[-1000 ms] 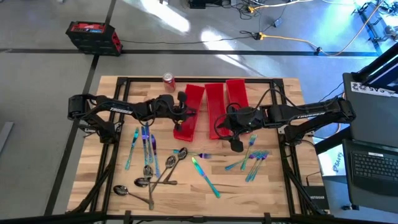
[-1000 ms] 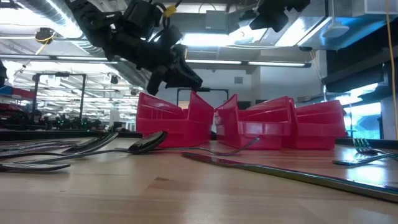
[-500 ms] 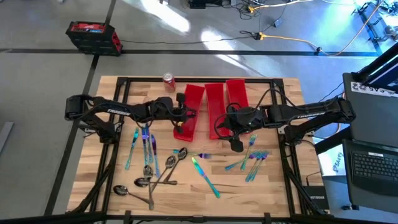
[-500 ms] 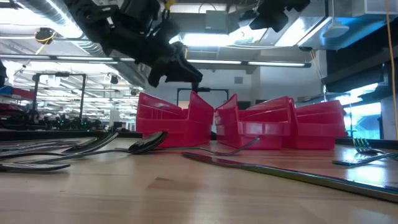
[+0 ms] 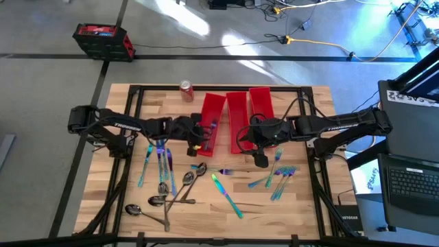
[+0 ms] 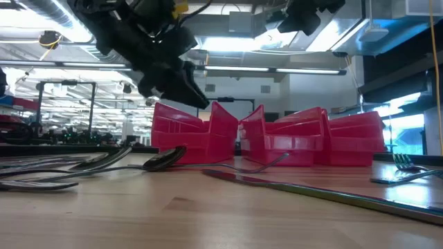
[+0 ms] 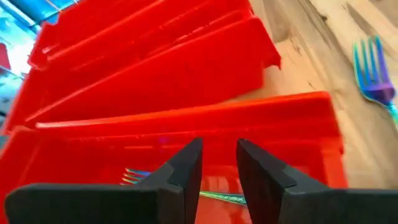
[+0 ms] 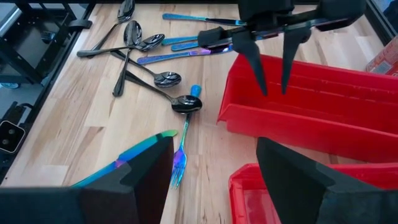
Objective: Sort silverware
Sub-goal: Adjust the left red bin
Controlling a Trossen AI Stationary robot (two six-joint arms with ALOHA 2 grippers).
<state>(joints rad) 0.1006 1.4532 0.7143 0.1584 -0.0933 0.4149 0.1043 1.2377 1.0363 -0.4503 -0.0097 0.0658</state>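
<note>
Along the table's (image 5: pixel 302 206) far edge, three red bins (image 5: pixel 236 118) lie side by side with one soda can (image 5: pixel 186 90) beside them. The left gripper (image 5: pixel 199 136) hangs over the leftmost bin (image 7: pixel 186 134), fingers a little apart and empty; one fork (image 7: pixel 217 196) lies inside that bin. The right gripper (image 5: pixel 260 156), jaws spread wide and holding nothing, hovers near the middle bin's front end. The remaining silverware (image 5: pixel 168 182) lies scattered toward the near edge: about five spoons (image 8: pixel 155 78) near the left corner, forks and knives too overlapped to count.
</note>
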